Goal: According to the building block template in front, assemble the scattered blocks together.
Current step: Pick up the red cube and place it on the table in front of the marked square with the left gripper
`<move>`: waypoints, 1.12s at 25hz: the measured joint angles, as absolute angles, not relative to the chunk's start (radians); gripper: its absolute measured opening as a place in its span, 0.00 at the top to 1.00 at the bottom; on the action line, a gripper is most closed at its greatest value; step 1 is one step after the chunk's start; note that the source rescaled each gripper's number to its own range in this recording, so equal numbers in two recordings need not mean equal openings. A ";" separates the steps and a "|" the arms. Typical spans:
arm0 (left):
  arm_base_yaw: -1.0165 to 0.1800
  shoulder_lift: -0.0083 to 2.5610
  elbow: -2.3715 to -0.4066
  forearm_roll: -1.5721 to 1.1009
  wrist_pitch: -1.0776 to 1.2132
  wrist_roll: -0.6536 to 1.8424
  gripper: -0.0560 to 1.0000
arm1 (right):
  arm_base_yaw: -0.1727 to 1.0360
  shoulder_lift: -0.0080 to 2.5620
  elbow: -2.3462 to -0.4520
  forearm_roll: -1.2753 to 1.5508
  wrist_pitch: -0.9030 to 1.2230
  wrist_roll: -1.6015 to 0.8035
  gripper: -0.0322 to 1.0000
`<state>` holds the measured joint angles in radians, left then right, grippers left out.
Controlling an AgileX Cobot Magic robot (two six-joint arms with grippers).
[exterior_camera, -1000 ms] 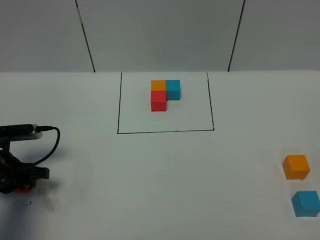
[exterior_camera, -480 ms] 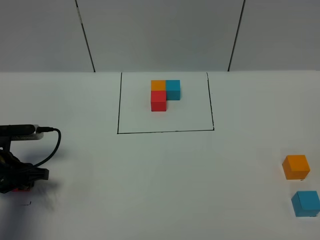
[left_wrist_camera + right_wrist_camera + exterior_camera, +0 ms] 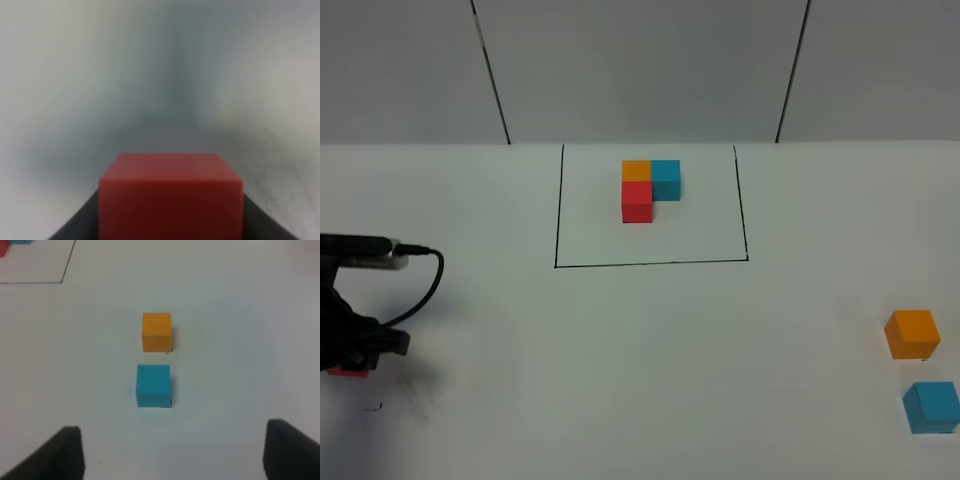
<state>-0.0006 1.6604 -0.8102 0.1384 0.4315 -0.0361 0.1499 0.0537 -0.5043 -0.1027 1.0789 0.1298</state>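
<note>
White table [image 3: 620, 350] bearing the building block template [image 3: 650, 200] — one cube in hand, two loose.
On its own side the left gripper [image 3: 355, 352] is clenched on the red cube [image 3: 170, 195]; the template lies ahead of it and off to its right, the other cubes well apart across the table. Opposite, the right gripper [image 3: 177, 455] stands spread and empty, with the blue cube [image 3: 153, 385] just ahead of its jaws and the orange cube [image 3: 156, 331] close beyond — so the right arm looks the nearer for both.
</note>
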 joint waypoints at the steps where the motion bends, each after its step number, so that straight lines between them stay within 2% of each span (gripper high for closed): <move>1: -0.012 1.642 -0.839 0.137 0.484 -0.022 0.95 | 0.150 0.054 -0.504 -0.103 1.079 0.130 0.46; 9: -0.087 1.605 -1.154 0.089 0.917 0.125 0.95 | 0.150 0.054 -0.504 -0.103 1.079 0.130 0.46; 13: -0.133 1.605 -1.273 0.023 1.042 0.223 0.95 | 0.150 0.054 -0.504 -0.103 1.079 0.130 0.46; 16: -0.190 1.605 -1.320 -0.035 1.088 0.316 0.95 | 0.150 0.054 -0.504 -0.103 1.079 0.130 0.46; 21: -0.354 1.605 -1.329 -0.082 1.142 0.494 0.95 | 0.150 0.054 -0.504 -0.103 1.079 0.130 0.46; 28: -0.526 1.614 -1.329 -0.088 1.068 0.564 0.95 | 0.150 0.054 -0.504 -0.103 1.079 0.130 0.46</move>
<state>-0.5263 1.6140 -1.3294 -0.0885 1.0675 0.5642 0.1499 0.0537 -0.5043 -0.1027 1.0789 0.1298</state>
